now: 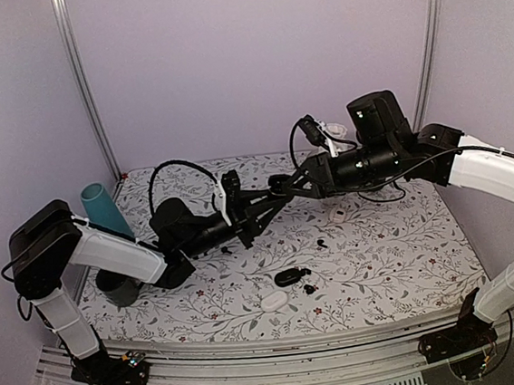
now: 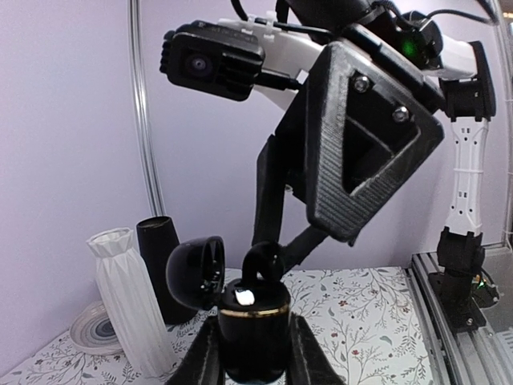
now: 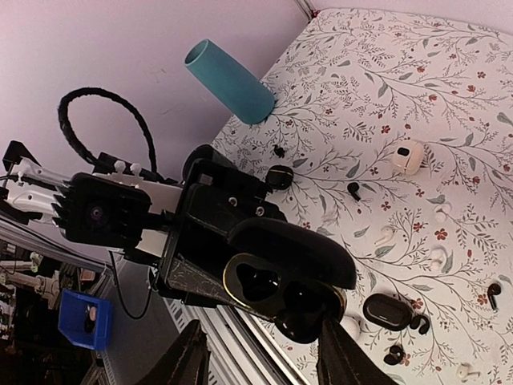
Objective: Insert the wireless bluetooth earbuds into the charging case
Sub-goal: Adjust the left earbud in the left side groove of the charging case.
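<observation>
One open charging case (image 2: pixel 255 330) — in left fingers (image 2: pixel 205 354), right fingers (image 3: pixel 186 361) parted above

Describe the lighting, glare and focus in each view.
Top external: soft, even light, hardly any shadow on the table; blacks lose detail. Left wrist: the charging case sits sharp in the left gripper, a bright glint at its gold rim. Right wrist: the open case shines glossy; the right gripper's fingers look soft at the bottom edge.

Lilac walls (image 1: pixel 244 57), floral tablecloth (image 1: pixel 400 261) — metal posts (image 1: pixel 85 82)
</observation>
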`<act>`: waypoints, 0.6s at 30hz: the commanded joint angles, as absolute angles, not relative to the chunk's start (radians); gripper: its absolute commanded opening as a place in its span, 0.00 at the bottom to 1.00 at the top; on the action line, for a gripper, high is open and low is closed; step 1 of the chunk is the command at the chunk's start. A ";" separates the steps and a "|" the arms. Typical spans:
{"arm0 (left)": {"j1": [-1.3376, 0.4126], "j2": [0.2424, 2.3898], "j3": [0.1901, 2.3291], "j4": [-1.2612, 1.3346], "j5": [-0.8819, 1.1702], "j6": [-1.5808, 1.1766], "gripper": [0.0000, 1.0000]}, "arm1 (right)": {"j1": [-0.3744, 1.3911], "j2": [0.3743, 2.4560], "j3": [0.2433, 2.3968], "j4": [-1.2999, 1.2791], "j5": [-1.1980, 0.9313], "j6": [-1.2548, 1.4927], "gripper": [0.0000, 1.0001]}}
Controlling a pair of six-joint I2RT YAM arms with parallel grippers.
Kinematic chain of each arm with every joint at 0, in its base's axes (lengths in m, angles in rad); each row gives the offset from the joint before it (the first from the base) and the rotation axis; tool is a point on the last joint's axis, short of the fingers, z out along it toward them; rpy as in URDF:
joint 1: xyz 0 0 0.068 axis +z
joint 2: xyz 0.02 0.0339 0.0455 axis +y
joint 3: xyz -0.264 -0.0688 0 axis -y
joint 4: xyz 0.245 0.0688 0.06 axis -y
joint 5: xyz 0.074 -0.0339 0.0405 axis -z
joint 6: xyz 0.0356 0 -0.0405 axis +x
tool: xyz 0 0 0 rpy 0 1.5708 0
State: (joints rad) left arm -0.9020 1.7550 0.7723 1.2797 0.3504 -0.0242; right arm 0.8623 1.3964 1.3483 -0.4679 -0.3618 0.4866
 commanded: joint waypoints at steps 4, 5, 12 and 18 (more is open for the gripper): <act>-0.896 1.781 0.802 1.236 0.329 -0.006 0.00 | 0.884 1.404 1.368 -0.436 -0.454 0.487 0.46; -0.897 1.781 0.802 1.236 0.331 -0.006 0.00 | 0.884 1.404 1.368 -0.437 -0.450 0.486 0.46; -0.888 1.772 0.787 1.254 0.333 -0.031 0.00 | 0.884 1.386 1.394 -0.494 -0.377 0.452 0.46; -0.866 1.765 0.775 1.310 0.373 -0.081 0.00 | 0.884 1.350 1.397 -0.516 -0.279 0.424 0.47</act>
State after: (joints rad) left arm -0.8890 1.7699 0.7826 1.2457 0.3473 -0.0425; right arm 0.8825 1.3922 1.3685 -0.4938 -0.3656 0.4568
